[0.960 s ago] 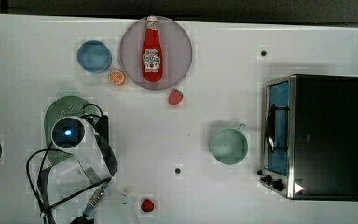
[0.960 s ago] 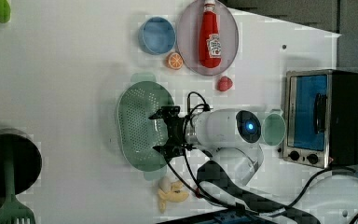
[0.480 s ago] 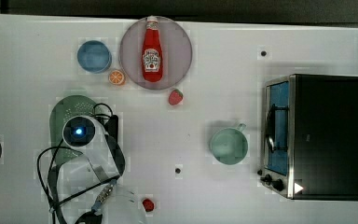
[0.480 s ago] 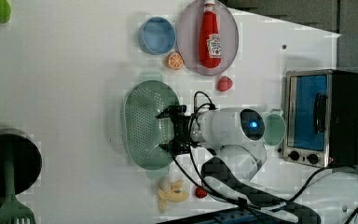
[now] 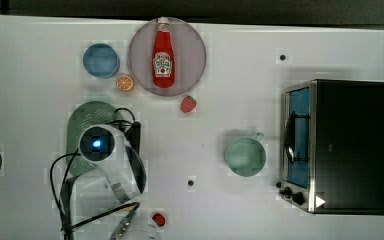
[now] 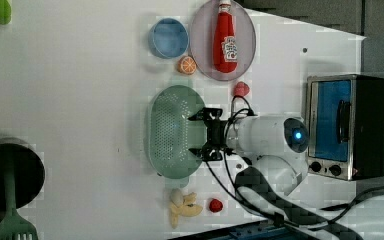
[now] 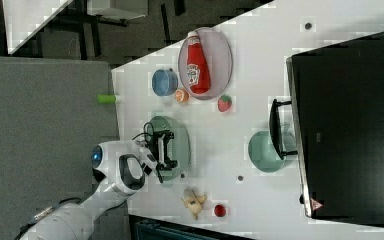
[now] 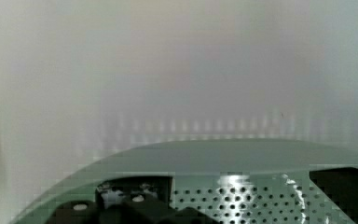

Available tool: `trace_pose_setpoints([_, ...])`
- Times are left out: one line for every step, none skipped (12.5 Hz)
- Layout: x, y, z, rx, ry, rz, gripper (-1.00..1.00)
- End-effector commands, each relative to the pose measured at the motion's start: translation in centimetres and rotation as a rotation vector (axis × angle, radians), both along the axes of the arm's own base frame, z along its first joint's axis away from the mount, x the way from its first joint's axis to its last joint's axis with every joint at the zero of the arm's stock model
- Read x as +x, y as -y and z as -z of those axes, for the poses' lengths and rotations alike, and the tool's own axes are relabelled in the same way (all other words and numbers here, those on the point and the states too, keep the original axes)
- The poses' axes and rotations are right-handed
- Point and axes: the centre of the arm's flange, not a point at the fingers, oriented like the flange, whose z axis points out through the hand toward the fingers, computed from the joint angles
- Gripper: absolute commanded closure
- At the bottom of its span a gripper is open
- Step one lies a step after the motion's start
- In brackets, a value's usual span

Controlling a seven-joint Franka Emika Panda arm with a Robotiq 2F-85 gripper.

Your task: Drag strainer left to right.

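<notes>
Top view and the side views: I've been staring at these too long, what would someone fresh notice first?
Probably the white arm, its open gripper poised over the pale green strainer, jaws spread along the strainer's rim nearest the toaster oven. Next, the red ketchup bottle lying on a grey plate at the top view's upper middle. Then the black toaster oven with its blue door, at the top view's right.

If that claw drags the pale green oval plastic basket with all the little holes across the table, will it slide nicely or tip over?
The pale green oval plastic strainer looks thin and full of holes, so probably light and easy to slide on the smooth white table. It sits wide and low, so tipping seems unlikely. The open gripper stands over one side, so the strainer may swivel as it is dragged.
</notes>
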Motion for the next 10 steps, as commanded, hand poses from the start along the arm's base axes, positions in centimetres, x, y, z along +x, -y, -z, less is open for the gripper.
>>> trace_pose_setpoints([1.3, 5.7, 1.2, -0.021, -0.014, -0.005, -1.0])
trace_pose_setpoints([1.5, 7.1, 1.3, -0.026, -0.014, -0.013, -1.0])
trace_pose_setpoints([1.8, 8.6, 1.3, -0.031, -0.011, -0.021, -1.0])
trace_pose_setpoints([1.9, 9.9, 1.2, -0.036, -0.009, -0.03, -1.0])
trace_pose_setpoints([2.1, 11.3, 1.2, -0.043, -0.007, -0.03, -1.0])
trace_pose_setpoints([2.1, 12.6, 1.2, -0.05, -0.008, -0.026, -1.0])
trace_pose_setpoints([2.3, 13.8, 1.2, -0.055, -0.006, -0.031, -1.0])
trace_pose_setpoints([2.4, 15.1, 1.1, -0.06, -0.004, -0.033, -1.0])
trace_pose_setpoints([2.5, 16.3, 1.1, -0.066, -0.002, -0.045, -1.0])
trace_pose_setpoints([2.5, 17.6, 1.1, -0.073, -0.006, -0.047, -1.0])
